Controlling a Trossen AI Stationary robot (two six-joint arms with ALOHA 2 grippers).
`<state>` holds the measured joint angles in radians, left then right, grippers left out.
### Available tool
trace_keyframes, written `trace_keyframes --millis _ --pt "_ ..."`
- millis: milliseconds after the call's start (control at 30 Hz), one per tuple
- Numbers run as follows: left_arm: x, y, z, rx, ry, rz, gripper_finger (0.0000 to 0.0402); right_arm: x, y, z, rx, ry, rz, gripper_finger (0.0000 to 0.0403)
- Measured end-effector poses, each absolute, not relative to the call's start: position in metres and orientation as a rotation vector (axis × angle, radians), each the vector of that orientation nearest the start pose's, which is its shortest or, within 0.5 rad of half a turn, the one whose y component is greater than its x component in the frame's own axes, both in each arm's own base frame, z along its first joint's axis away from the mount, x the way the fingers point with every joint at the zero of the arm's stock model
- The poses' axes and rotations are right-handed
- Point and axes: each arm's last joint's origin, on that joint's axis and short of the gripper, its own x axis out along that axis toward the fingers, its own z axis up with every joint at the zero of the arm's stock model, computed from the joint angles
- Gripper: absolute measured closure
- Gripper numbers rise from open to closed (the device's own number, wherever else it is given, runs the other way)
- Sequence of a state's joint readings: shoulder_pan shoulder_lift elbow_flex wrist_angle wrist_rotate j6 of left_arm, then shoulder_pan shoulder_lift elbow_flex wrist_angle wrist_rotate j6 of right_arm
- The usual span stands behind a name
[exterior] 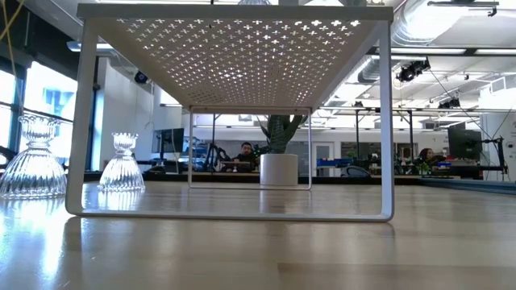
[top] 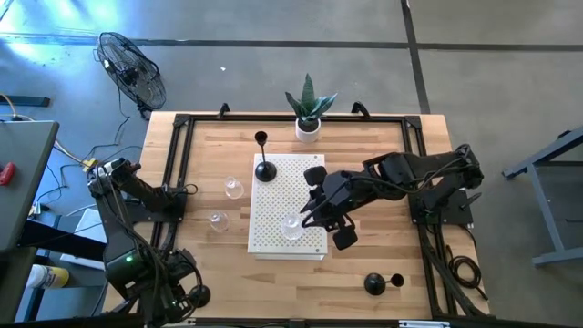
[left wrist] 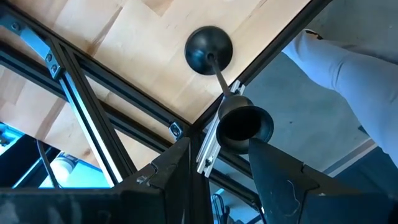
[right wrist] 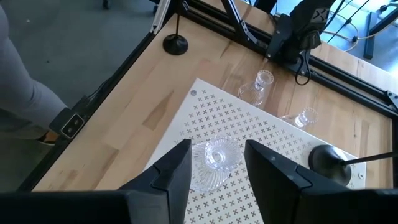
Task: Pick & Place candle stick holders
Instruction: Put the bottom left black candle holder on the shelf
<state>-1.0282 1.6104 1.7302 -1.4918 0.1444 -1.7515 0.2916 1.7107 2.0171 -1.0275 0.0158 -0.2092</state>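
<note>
Bright, even light is filling every view. Ceiling lamps (exterior: 419, 71) and a tall window (exterior: 40, 105) are glowing in the low view, throwing a pale sheen over the counter (exterior: 258, 250), whose near edge is blurring. Shadows are lying soft and short.

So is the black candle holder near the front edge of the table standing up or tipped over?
Standing up. The black holder stands upright on the table, domed base resting on the wood and cup raised above it.

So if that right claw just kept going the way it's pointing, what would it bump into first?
Most likely the clear glass candle holder standing on the white perforated shelf. The right gripper hangs open just over it, fingers either side, so going straight on should meet the glass first, though the gap is hard to judge.
</note>
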Motion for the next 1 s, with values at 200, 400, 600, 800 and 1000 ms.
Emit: trace_keyframes --millis 200,400,600,800,1000 --pt "0.144 -0.247 0.361 -0.738 1.597 0.384 0.0243 0.331 0.099 0.432 -0.307 0.686 0.337 0.0261" --pt "0.147 -0.252 0.355 -0.72 1.608 0.399 0.0243 0.331 0.099 0.432 -0.307 0.686 0.338 0.0261" --pt "0.149 -0.254 0.353 -0.7 1.608 0.389 0.0243 0.331 0.099 0.432 -0.306 0.685 0.338 0.0261" --pt "0.15 -0.257 0.349 -0.685 1.61 0.399 0.0243 0.33 0.1 0.432 -0.293 0.687 0.337 0.0261" --pt "0.151 -0.258 0.344 -0.676 1.614 0.411 0.0243 0.329 0.104 0.432 -0.289 0.687 0.344 0.0261"
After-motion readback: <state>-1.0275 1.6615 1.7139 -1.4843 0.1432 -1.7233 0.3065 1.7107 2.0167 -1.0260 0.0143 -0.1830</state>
